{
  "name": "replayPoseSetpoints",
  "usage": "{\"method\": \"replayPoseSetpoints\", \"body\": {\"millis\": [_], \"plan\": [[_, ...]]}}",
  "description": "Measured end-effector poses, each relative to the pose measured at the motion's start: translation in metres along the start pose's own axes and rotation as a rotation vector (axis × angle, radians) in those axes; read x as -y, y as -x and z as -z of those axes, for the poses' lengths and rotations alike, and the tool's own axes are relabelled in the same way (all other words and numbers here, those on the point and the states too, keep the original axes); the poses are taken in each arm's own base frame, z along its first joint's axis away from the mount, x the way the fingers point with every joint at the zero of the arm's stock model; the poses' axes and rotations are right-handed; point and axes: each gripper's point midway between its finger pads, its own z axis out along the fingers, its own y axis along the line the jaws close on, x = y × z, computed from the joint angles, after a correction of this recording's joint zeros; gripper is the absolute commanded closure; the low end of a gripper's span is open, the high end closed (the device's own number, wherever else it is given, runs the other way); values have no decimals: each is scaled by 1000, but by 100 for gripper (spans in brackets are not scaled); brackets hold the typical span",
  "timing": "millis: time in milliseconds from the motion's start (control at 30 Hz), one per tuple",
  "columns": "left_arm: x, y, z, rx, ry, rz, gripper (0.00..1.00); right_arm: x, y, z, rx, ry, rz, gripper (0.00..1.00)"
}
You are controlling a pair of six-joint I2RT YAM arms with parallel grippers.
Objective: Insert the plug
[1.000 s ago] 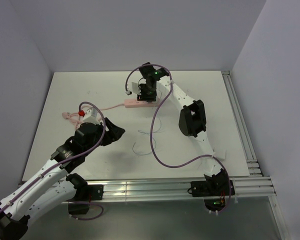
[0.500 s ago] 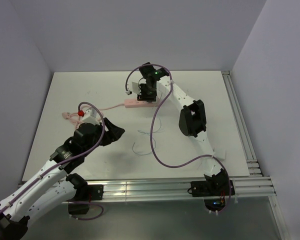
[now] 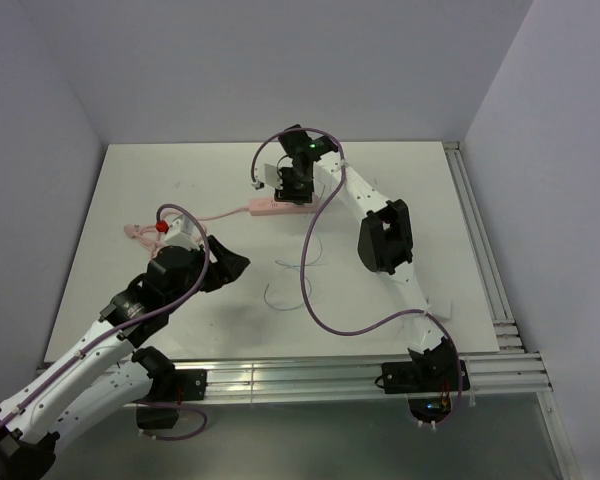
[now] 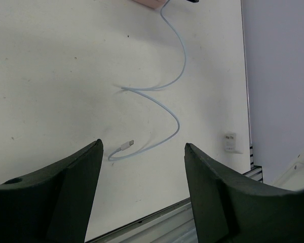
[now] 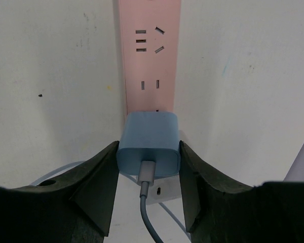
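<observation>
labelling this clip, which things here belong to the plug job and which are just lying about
In the job:
plug, gripped by right gripper
pale cable
pink power strip

Lying about:
small white block
left gripper, open, empty

Your left black two-finger gripper [image 4: 143, 147] hovers, jaws apart, empty; your right black two-finger gripper [image 5: 149, 150], arm outstretched, clamps the light-blue plug [image 5: 148, 132].
</observation>
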Motion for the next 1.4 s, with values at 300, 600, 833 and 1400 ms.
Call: {"method": "replayPoseSetpoints", "body": {"millis": [300,600,833,1400], "plan": [[1,2,4,10,-12,2,29,-4,-3,-3,-13,9,-9,100],[0,-1,4,3,-14,1,29,-3,-2,-3,-12,4,-16,100],[-2,-3,2,-4,-8,1,29,-2,3,-6,12,5,-40,100],[-12,-12,-7,-24,15,2,29,1,12,-17,65,5,-43,100]]}}
